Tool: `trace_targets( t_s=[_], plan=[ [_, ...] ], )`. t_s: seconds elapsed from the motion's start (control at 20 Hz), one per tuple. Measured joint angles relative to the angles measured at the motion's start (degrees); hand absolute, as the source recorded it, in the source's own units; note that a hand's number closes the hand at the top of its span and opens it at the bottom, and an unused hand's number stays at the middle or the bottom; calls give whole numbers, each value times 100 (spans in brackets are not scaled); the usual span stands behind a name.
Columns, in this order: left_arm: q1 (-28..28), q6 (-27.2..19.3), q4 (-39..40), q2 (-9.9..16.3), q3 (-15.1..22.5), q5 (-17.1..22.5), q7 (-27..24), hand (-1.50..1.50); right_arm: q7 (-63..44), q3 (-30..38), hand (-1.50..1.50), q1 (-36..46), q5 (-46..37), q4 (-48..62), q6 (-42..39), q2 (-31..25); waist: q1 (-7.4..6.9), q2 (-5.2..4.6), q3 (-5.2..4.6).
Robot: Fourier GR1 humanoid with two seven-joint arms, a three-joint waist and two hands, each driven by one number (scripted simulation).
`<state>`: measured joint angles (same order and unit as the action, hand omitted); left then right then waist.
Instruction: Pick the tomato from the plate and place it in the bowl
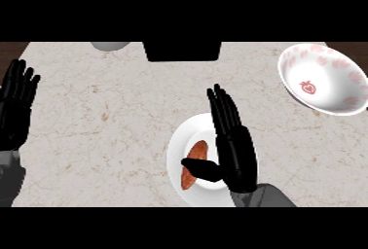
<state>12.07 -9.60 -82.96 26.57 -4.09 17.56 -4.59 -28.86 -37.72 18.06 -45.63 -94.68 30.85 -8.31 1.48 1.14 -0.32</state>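
Tabletop [108, 121]: pale marbled stone, carrying everything I work with.
Plate [188, 133]: white and round, near the tabletop's near edge, a little right of its middle.
Tomato [195, 160]: reddish-orange, lying on the plate; my thumb crosses its lower half, so only part of it shows.
Right hand [236, 146]: over the plate's right side, palm turned toward the tomato.
Right fingers [224, 109]: straight and together, pointing to the far edge; the thumb bends in across the tomato, but nothing is clamped.
Bowl [323, 80]: white with pink marks and a red strawberry inside, at the far right corner, well apart from the plate.
Left hand [16, 104]: resting at the left edge, its fingers straight and slightly apart, holding nothing.
Far edge: a dark block [182, 51] and a grey rounded object [110, 45], both cut off.
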Motion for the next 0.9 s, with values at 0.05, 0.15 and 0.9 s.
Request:
trace_targets(
  t_s=[0.05,0.15,0.9],
  plan=[
    [-8,10,7,20,-26,6,6,0,-349,-27,-150,6,-174,-184,-275,-38,23,2,0],
    [-34,52,-54,39,-54,55,40,0,-1022,-14,-150,99,-379,-436,-927,-110,23,7,-1],
    [34,8,-159,-98,29,-89,62,0,-3455,116,-150,377,868,-2162,-4809,-292,-72,-75,17]
  ],
)
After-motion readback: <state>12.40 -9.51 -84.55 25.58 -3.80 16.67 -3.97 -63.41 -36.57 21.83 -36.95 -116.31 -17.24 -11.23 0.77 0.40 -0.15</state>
